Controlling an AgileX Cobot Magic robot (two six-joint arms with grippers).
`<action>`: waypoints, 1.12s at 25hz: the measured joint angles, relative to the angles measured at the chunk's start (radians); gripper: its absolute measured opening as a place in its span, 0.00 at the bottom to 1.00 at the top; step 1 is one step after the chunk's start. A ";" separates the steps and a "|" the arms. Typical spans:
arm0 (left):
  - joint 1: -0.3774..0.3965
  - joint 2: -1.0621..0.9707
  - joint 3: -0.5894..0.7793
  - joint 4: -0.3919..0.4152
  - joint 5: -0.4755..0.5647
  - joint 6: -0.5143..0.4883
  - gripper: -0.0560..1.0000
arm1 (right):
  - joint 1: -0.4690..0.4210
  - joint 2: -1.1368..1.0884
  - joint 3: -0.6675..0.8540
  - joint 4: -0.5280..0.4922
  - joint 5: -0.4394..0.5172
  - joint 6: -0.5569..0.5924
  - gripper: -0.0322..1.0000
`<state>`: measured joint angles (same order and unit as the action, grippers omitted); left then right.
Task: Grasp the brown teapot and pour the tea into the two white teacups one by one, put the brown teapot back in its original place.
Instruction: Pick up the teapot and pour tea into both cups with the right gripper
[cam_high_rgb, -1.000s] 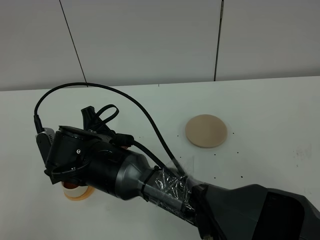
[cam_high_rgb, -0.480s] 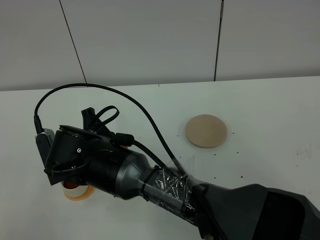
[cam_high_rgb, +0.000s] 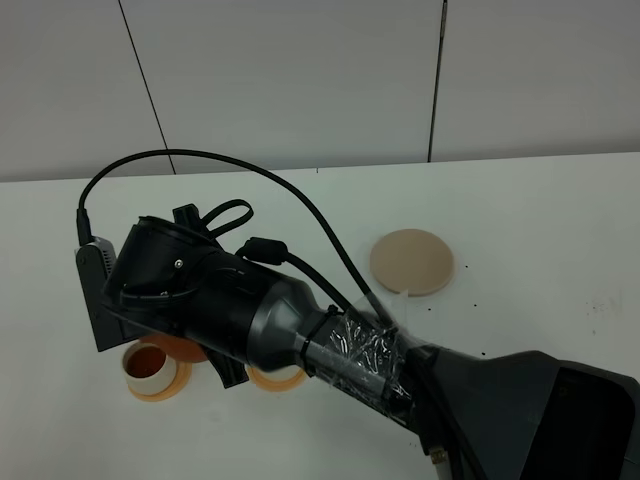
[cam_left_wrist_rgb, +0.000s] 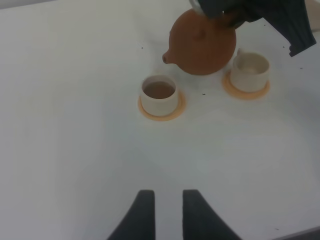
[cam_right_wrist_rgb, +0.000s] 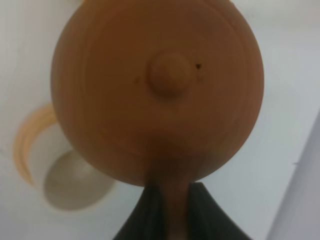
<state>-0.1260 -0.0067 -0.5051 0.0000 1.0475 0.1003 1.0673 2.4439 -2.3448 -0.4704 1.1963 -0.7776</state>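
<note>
Right gripper (cam_right_wrist_rgb: 170, 215) clamps the teapot (cam_left_wrist_rgb: 202, 42) by its handle. Spout faces the filled cup (cam_left_wrist_rgb: 159, 95); empty cup (cam_left_wrist_rgb: 250, 70) lies behind, handle-side. Left gripper (cam_left_wrist_rgb: 167, 215) hangs parted, empty.

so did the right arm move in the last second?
Yes. The right arm has shifted back and slightly right, toward the beige disc coaster, uncovering the filled teacup it had hidden.
</note>
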 joint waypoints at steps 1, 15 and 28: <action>0.000 0.000 0.000 0.000 0.000 0.000 0.25 | -0.004 0.000 0.000 0.017 0.000 -0.007 0.12; 0.000 0.000 0.000 0.000 0.000 0.000 0.25 | -0.074 -0.013 0.000 0.166 0.011 -0.063 0.12; 0.000 0.000 0.000 0.000 0.000 0.000 0.25 | -0.170 -0.083 0.000 0.435 0.035 -0.114 0.12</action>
<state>-0.1260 -0.0067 -0.5051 0.0000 1.0472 0.1003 0.8973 2.3605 -2.3448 -0.0353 1.2314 -0.8917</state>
